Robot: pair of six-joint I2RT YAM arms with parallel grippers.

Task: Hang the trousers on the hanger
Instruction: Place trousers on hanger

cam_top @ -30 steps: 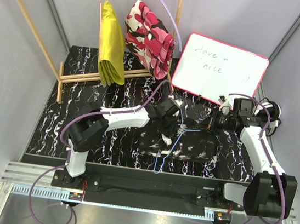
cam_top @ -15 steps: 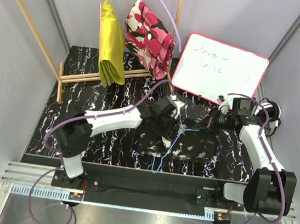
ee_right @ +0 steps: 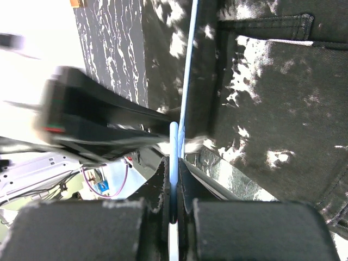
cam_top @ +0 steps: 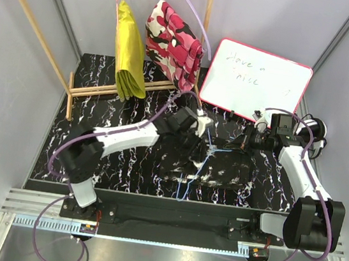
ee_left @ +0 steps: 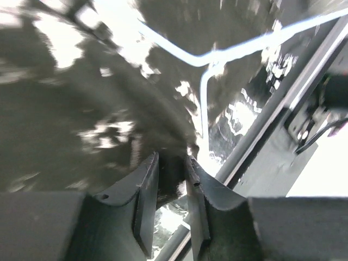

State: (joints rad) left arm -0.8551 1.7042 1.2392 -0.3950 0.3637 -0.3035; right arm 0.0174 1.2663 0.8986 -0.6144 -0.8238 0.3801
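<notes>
The trousers (cam_top: 218, 168), black with white blotches, lie flat in the middle of the table. The thin light-blue hanger (cam_top: 196, 169) lies across them, its hook toward the near edge. My left gripper (cam_top: 198, 134) is over the trousers' left half. In the left wrist view a dark fold of the trousers (ee_left: 81, 109) shows through the empty gap in my left gripper (ee_left: 173, 163), with the hanger (ee_left: 217, 54) just beyond. My right gripper (cam_top: 245, 143) is at the hanger's right end. My right gripper (ee_right: 173, 157) is shut on the hanger (ee_right: 187, 70), beside the trousers (ee_right: 283, 98).
A wooden rack (cam_top: 40, 23) stands at the back left. It carries a yellow garment (cam_top: 128, 50) on a pink hanger and a pink camouflage garment (cam_top: 173, 43) on a lilac hanger. A whiteboard (cam_top: 255, 83) leans at the back right.
My left gripper opened partway and shifted slightly back and left, its elbow swinging outward. The right arm kept still, holding the hanger.
</notes>
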